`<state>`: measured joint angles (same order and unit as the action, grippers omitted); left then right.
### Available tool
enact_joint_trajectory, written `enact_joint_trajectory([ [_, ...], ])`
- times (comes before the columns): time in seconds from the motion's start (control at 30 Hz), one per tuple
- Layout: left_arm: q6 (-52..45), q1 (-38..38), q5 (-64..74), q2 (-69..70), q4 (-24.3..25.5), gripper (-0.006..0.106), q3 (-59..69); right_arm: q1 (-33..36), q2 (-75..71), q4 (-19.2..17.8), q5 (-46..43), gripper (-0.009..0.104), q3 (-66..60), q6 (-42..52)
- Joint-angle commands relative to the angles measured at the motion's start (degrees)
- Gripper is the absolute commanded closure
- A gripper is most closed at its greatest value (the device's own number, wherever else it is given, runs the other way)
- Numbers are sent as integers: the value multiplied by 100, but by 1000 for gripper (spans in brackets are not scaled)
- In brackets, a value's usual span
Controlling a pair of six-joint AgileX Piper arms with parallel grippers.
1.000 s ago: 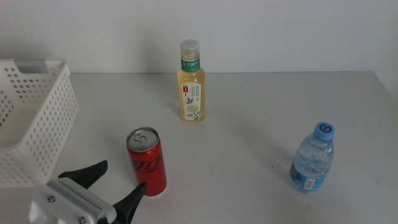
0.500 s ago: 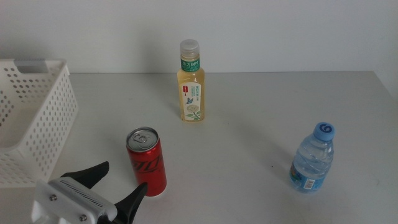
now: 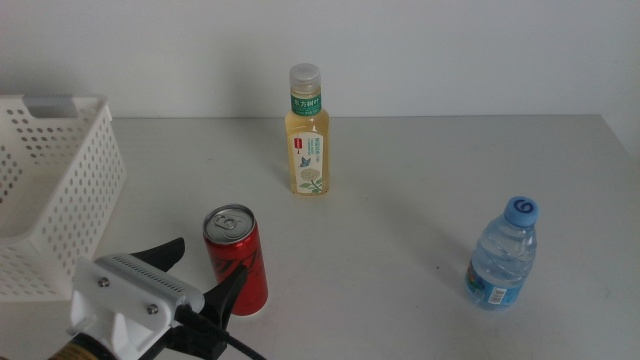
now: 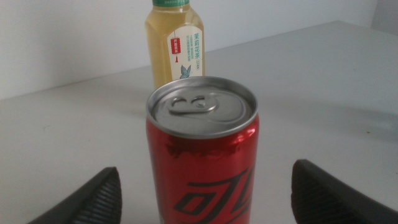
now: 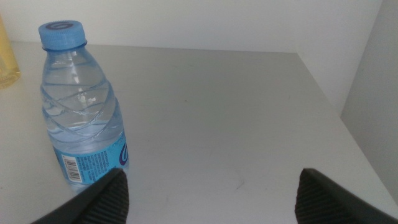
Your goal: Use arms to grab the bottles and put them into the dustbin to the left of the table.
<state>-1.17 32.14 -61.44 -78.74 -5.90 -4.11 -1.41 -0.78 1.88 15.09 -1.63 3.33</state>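
The bin (image 3: 55,190) stands on the table (image 3: 400,210) well off to the far side of the left gripper (image 3: 200,275), and only part of it is shown, its left side being cut by the frame edge, so its depth and contents cannot be judged. The tea bottle (image 3: 308,135) stands upright well beyond the fingers, straight behind the can (image 3: 237,260) in the left wrist view, where its cap is cut off. The can is framed between the spread left fingers (image 3: 160,257), neither of which is seen touching it; its base is hidden in the wrist view, so how far it sits between them is hard to tell. A tip-over is judged the main risk: the can is tall and narrow, and if one finger were to meet it first on closing, it could be pushed over or slid away. A high pinch near the rim could also let it slip. The water bottle (image 5: 81,102) stands upright just beside one finger of the right gripper (image 5: 208,193), outside the wide-open gap, so a closing there would be expected to catch nothing or to knock it. The right gripper is not shown in the middle view.
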Motion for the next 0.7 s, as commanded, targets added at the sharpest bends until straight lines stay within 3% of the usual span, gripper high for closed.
enact_joint_trajectory([
  [0.0,1,42,-387,-70,-88,7,-204,-38,-124,-67,-431,1,51,49],
  [0.67,350,42,-1387,-2162,-249,7,-1218,-38,-124,-67,-431,1,51,49],
])
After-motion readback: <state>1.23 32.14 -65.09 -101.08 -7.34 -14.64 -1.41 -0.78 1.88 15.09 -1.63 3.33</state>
